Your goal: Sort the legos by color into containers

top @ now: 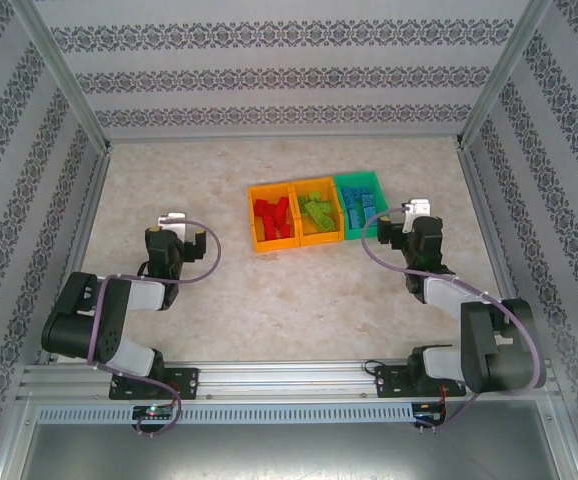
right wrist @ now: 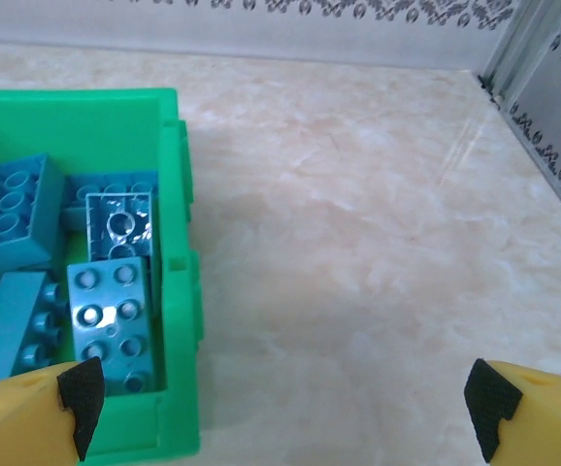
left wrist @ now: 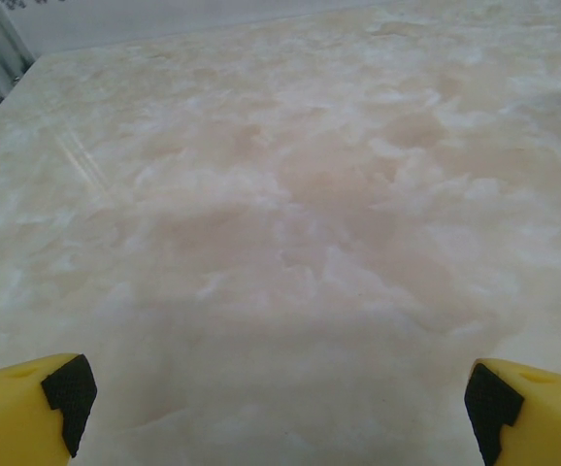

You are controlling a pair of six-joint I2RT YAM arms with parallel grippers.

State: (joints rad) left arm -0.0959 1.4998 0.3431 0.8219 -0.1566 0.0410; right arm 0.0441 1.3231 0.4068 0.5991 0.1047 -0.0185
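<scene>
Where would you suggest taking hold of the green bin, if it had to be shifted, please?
Probably the green bin by the far end of its right wall, coming straight down, one finger inside, one outside. That wall is thin and upright, bare table lies beside it, and the blue bricks crowd the near part inside. The open right tool is nearby.

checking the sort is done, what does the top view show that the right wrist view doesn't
Top, not right wrist: the left orange bin with red legos, the middle orange bin with green legos, and the left gripper. Right wrist, not top: the right gripper's black pads close up, wide apart, nothing between. Both: the green bin holding blue legos, the right gripper by it, the table.
</scene>
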